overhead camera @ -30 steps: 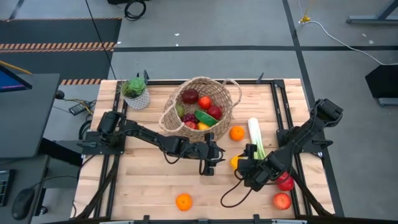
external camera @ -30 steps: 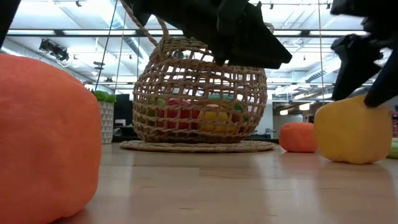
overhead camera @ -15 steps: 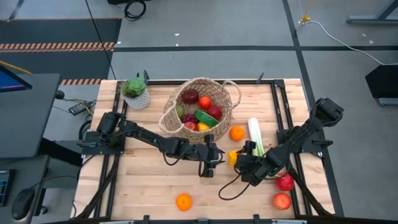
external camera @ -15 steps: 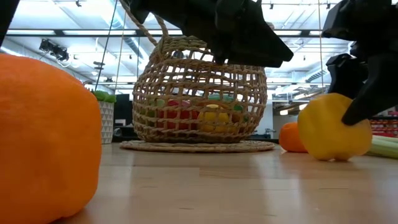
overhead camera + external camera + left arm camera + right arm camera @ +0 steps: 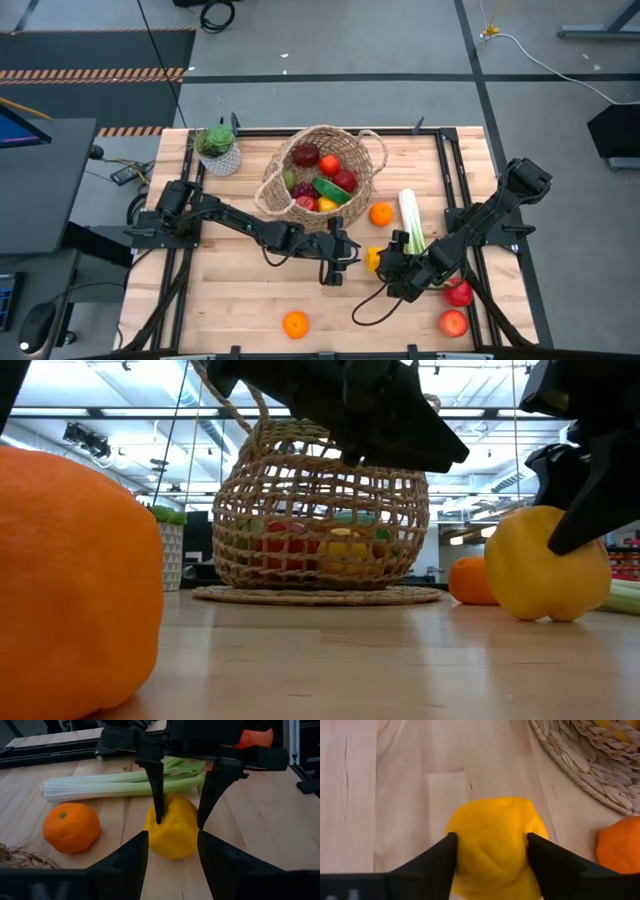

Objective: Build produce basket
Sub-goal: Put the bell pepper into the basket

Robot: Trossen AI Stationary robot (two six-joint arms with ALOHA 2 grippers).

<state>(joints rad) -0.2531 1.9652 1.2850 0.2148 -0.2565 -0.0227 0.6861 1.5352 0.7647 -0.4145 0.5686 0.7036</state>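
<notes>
Nearest the front desk [image 5: 240, 300] edge lies a loose orange [image 5: 295, 324]. Farther in, the right gripper [image 5: 490, 851] has its fingers pressed against both sides of a yellow bell pepper [image 5: 494, 845] resting on the wood; the rounded pepper could squirt free if squeezed off-centre. The left gripper [image 5: 338, 262] waits just beside it, fingers half open and empty, close enough to collide. Beyond stands the basket [image 5: 372, 160], partly filled.

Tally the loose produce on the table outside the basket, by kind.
oranges: 2
red apples: 2
yellow bell pepper: 1
leek: 1
Total: 6
</notes>
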